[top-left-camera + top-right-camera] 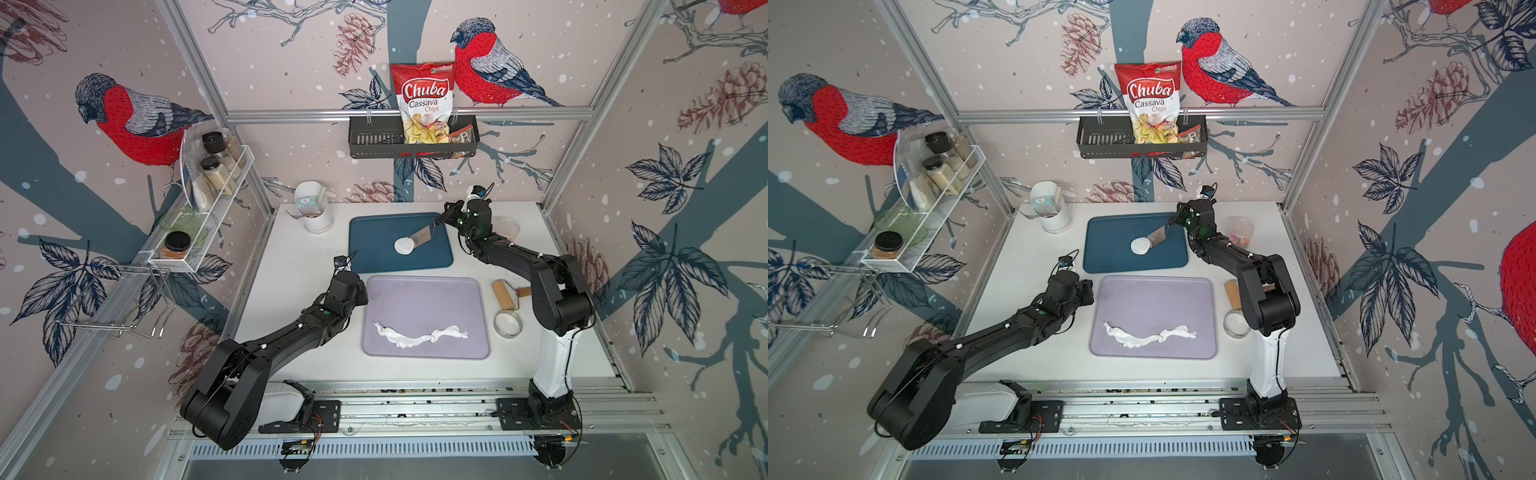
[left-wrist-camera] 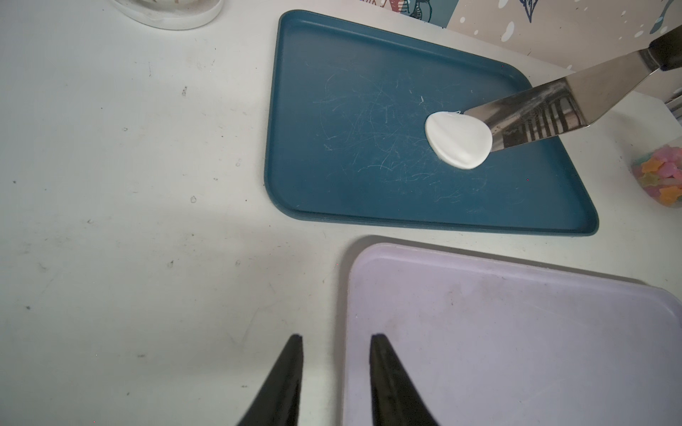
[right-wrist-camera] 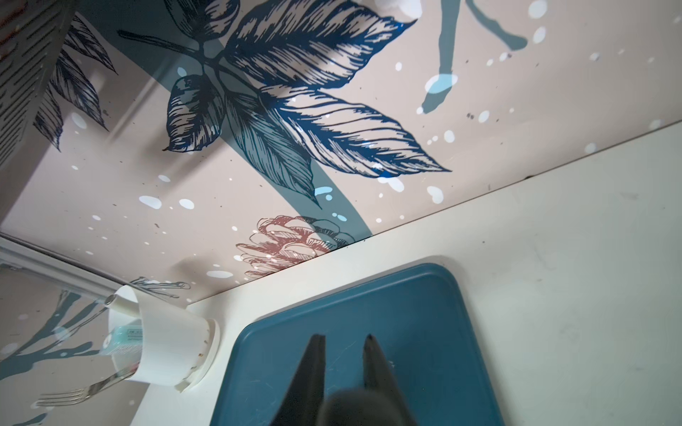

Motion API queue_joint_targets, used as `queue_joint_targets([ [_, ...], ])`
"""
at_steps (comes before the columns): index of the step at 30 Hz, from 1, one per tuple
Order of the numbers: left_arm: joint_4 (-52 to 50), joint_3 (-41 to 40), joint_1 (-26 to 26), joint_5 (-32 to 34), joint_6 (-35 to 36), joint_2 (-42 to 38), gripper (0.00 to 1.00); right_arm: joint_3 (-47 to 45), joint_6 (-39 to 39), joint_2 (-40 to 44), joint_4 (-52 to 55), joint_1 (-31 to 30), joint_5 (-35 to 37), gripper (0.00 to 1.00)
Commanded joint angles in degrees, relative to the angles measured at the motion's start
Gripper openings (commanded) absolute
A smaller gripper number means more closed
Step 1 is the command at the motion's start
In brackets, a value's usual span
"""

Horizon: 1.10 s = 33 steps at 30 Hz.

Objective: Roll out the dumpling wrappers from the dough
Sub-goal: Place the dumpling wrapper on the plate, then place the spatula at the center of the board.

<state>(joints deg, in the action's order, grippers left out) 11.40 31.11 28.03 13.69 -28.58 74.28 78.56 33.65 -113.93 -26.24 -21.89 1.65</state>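
Right end effector [image 1: 449, 214] is gripping the tilted spatula [image 2: 546, 110], its blade at the white dough disc; left end effector [image 2: 336, 339] is hanging open.

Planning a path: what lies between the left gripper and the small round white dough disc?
Between left gripper and round white dough disc: lilac tray corner, bare white tabletop, blue tray; left wrist view.

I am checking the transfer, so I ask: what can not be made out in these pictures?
- Right wrist view: the black-handled metal spatula is only a dark blur in the right tool.
- A top view: the right arm hides most of the wooden roller.
- Left wrist view: unclear whether the round white dough disc lies on the spatula's blade.
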Motion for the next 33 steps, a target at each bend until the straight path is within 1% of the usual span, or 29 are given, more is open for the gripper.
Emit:
queue_joint_targets([
  [1, 1.87, -0.09, -0.17, 0.39, 0.0, 0.08, 0.33, 0.65, -6.28, 1.14, 2.93, -0.72, 5.96, 0.0],
  [6, 1.66, -0.24, -0.17, 0.74, -0.01, -0.13, 0.33, 1.14, -6.83, 3.03, 4.13, -0.95, 6.36, 0.0],
  [9, 1.65, -0.55, -0.3, 1.3, -0.04, -1.02, 0.33, -1.91, -3.29, 7.36, 2.99, 0.82, 2.27, 0.0],
  [12, 2.05, -1.02, -0.47, 1.57, -0.01, -2.33, 0.33, -8.86, 3.26, 13.15, -2.44, 4.24, -3.65, 0.0],
  [17, 3.74, -2.63, -0.53, 2.07, 0.04, -4.76, 0.33, -22.48, 10.42, 24.09, -10.88, 11.01, -10.85, 0.0],
  [20, 4.54, -3.68, -0.6, 2.74, -0.13, -6.39, 0.34, -31.29, 13.85, 30.13, -15.72, 15.43, -14.03, 0.0],
  [23, 5.6, -4.97, -0.61, 3.14, -0.47, -7.77, 0.35, -37.14, 15.07, 34.02, -16.67, 19.87, -16.0, 0.0],
  [28, 6.01, -6.23, -0.61, 2.73, -1.14, -9.5, 0.36, -44.12, 17.2, 34.61, -21.77, 30.26, -22.24, 0.0],
  [30, 5.98, -6.62, -0.61, 2.94, -1.42, -10.12, 0.36, -44.33, 17.18, 32.6, -21.95, 33.41, -25.25, 0.0],
  [33, 6.0, -7.01, -0.62, 3.12, -1.74, -10.76, 0.37, -45.32, 17.46, 29.08, -26.34, 36.38, -29.02, 0.0],
])
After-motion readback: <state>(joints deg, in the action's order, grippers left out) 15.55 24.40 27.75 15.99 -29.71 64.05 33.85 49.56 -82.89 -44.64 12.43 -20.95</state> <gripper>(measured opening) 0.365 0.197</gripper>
